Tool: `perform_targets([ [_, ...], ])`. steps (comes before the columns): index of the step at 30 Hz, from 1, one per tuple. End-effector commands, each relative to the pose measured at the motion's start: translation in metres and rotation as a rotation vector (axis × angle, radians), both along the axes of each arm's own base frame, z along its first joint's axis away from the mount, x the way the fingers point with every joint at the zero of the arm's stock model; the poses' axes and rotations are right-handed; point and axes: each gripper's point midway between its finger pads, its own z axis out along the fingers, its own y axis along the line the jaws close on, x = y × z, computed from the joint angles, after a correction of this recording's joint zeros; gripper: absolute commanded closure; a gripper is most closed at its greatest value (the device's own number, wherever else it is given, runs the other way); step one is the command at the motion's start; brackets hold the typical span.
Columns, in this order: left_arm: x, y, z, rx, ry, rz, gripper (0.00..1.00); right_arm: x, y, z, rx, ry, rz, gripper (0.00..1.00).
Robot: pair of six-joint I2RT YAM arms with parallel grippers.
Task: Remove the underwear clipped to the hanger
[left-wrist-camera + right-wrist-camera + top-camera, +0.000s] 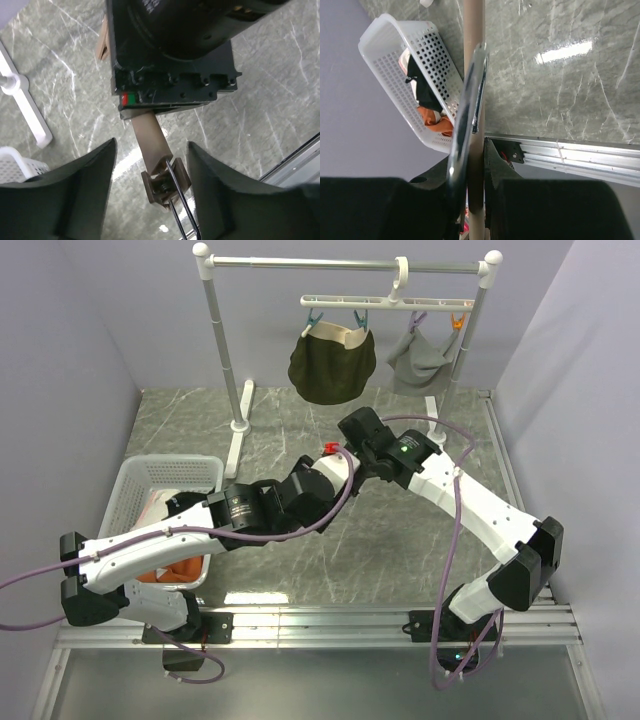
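The dark olive briefs (333, 365) with a cream waistband and the light grey briefs (420, 360) hang clipped to the white hanger (385, 302) on the rack. Black briefs (422, 87) lie in the white basket (385, 60). My right gripper (477, 165) is shut on a tan bar (474, 50) with a metal wire hook (470, 100), high over the table's middle (355, 435). My left gripper (152, 145) is open, and the bar's tan clip (165, 185) lies between its fingers without touching them. The left gripper sits just left of the right one (325, 472).
The basket (135, 480) stands at the left, partly under my left arm, with an orange cloth (175, 568) in it. The rack's white posts (228, 350) stand at the back. An aluminium rail (330, 625) runs along the near edge.
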Motion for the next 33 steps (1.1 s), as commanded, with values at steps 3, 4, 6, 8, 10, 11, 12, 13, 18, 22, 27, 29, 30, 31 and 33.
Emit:
perform_targets([
  [3, -0.006, -0.005, 0.019, -0.052, -0.023, -0.056, 0.49, 0.002, 0.013, 0.023, 0.073, -0.049, 0.029, 1.0],
  [4, -0.006, -0.004, 0.017, -0.047, -0.02, -0.059, 0.51, 0.001, 0.014, 0.024, 0.082, -0.053, 0.032, 1.0],
  [6, -0.01, -0.002, 0.011, -0.028, -0.004, -0.073, 0.56, 0.001, 0.015, 0.027, 0.096, -0.059, 0.04, 1.0],
  [8, -0.012, -0.001, 0.007, -0.015, 0.007, -0.079, 0.57, 0.0, 0.018, 0.028, 0.107, -0.06, 0.053, 1.0],
  [10, -0.014, 0.003, 0.004, 0.0, 0.016, -0.078, 0.65, -0.001, 0.018, 0.028, 0.11, -0.059, 0.059, 1.0],
  [11, -0.014, 0.005, 0.004, 0.002, 0.015, -0.076, 0.71, -0.001, 0.019, 0.029, 0.116, -0.06, 0.06, 1.0],
  [12, -0.014, 0.009, 0.004, 0.008, 0.01, -0.065, 0.89, -0.003, 0.019, 0.026, 0.115, -0.054, 0.062, 1.0],
  [13, -0.014, 0.011, 0.003, 0.011, 0.009, -0.057, 1.0, -0.003, 0.02, 0.027, 0.125, -0.059, 0.065, 1.0],
  [18, -0.014, 0.019, 0.006, 0.005, 0.003, -0.034, 1.0, -0.007, 0.024, 0.033, 0.162, -0.067, 0.093, 1.0],
  [22, -0.015, 0.023, 0.007, 0.006, 0.006, -0.03, 1.0, -0.007, 0.025, 0.039, 0.179, -0.083, 0.107, 1.0],
  [27, -0.015, 0.028, 0.007, 0.001, 0.003, -0.003, 1.0, -0.008, 0.023, 0.041, 0.179, -0.097, 0.109, 1.0],
  [29, -0.012, 0.033, 0.009, -0.001, -0.007, 0.02, 1.0, -0.009, 0.021, 0.042, 0.179, -0.1, 0.11, 0.94],
  [30, -0.012, 0.035, 0.011, -0.009, -0.01, 0.027, 1.0, -0.01, 0.02, 0.039, 0.174, -0.091, 0.108, 0.87],
  [31, -0.012, 0.036, 0.013, -0.014, -0.014, 0.033, 1.0, -0.011, 0.02, 0.039, 0.172, -0.089, 0.109, 0.71],
  [33, -0.012, 0.039, 0.017, -0.025, -0.022, 0.042, 1.0, -0.011, 0.017, 0.038, 0.158, -0.084, 0.103, 0.59],
])
